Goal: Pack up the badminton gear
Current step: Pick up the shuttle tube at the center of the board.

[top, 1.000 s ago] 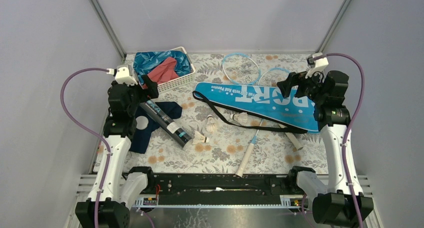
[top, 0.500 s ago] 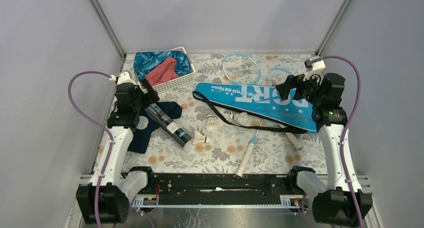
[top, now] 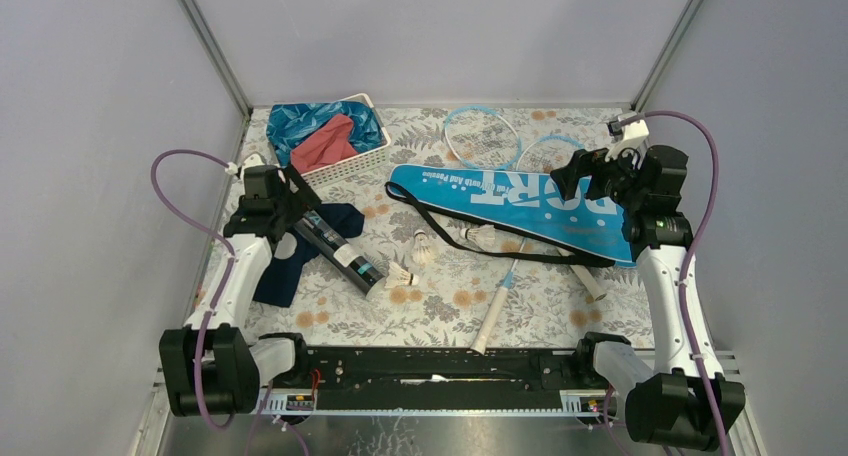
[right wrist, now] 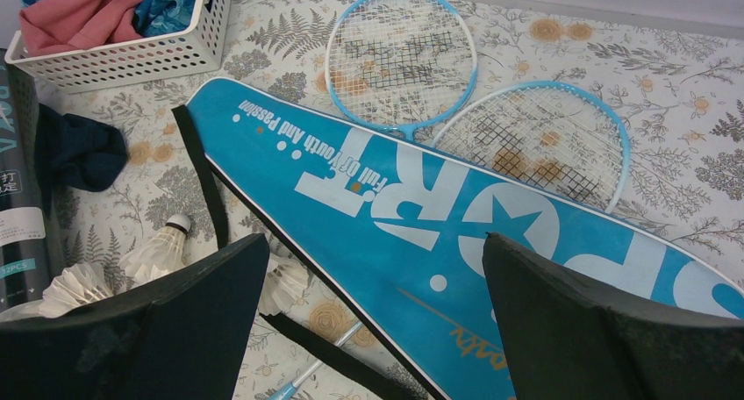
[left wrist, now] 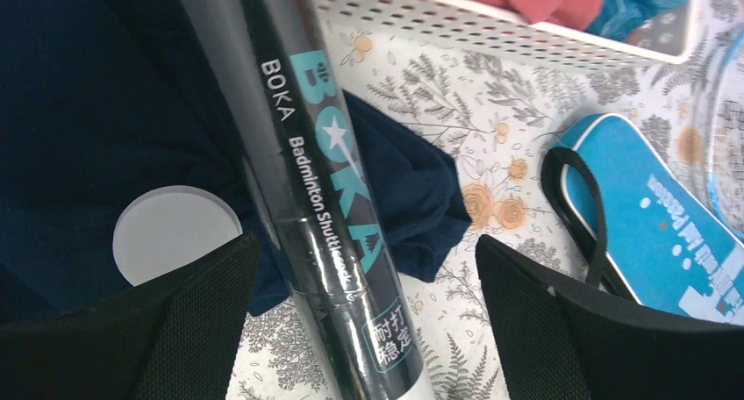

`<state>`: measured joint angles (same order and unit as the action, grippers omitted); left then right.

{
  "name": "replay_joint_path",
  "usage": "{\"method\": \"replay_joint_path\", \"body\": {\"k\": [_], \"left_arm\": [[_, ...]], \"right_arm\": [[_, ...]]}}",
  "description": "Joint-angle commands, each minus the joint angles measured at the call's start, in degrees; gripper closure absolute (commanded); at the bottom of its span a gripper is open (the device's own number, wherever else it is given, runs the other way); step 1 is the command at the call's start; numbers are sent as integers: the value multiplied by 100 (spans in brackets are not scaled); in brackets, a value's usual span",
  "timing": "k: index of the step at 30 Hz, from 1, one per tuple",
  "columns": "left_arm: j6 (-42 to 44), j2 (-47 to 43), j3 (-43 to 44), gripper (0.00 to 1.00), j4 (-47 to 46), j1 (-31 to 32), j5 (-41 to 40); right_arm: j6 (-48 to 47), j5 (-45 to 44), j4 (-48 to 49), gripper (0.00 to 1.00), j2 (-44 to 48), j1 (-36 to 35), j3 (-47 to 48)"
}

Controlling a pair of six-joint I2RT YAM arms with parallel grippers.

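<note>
The long black tube [top: 335,244] lies slanted on the navy cloth, its lettering close up in the left wrist view [left wrist: 325,198]. My left gripper [top: 300,198] [left wrist: 364,260] is open just over the tube's upper part, one finger on either side. The blue bag [top: 520,201] [right wrist: 421,216] lettered "SPORT" lies flat across two light-blue rackets [top: 483,136] [right wrist: 401,58], covering their shafts. My right gripper [top: 572,176] [right wrist: 373,251] hovers open above the bag. Three white shuttlecocks [top: 423,246] [right wrist: 158,251] lie between tube and bag.
A white basket [top: 345,166] [right wrist: 123,62] with blue and red cloths stands at the back left. The navy cloth [top: 285,276] [left wrist: 88,110] carries a grey round disc [left wrist: 175,233]. Two white racket handles [top: 490,326] point toward the near edge. The bag's black strap [top: 470,238] loops over the table.
My left arm has dropped and tilted down over the black tube, staying open. The right gripper shifted only slightly above the bag.
</note>
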<state>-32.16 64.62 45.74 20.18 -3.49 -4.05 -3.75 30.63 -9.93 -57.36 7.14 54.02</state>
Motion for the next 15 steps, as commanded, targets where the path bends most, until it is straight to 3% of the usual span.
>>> {"method": "replay_joint_path", "body": {"k": [1, 15], "left_arm": [[-303, 316, -145, 5, 22, -144, 16], [-505, 1691, -40, 11, -381, -498, 379]], "right_arm": [[-37, 41, 227, 0, -20, 14, -32], [-41, 20, 233, 0, -73, 16, -54]]}}
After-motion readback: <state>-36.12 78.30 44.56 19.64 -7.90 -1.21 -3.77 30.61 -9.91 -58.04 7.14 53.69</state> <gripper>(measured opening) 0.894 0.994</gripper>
